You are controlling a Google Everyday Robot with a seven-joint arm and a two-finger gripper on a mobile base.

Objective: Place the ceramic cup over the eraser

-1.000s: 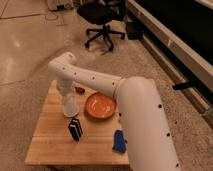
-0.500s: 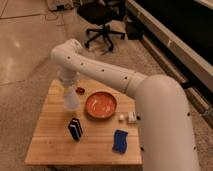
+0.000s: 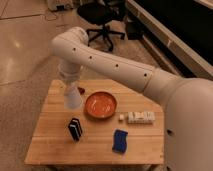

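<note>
Above wooden table (image 3: 49,141), gripper (image 3: 72,94) hovers beside bowl (image 3: 100,105).

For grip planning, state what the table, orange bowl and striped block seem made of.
The table looks like matte pale wood, showing grain. The orange bowl shows sheen: glazed ceramic or plastic. The eraser, matte black, is probably rubber. The hand hangs beside the bowl.

No legible writing
No text, label or number can be read; the eraser (image 3: 75,129) shows only thin white stripes, and the gripper (image 3: 72,93), at twelve o'clock from it, bears no readable mark.
</note>
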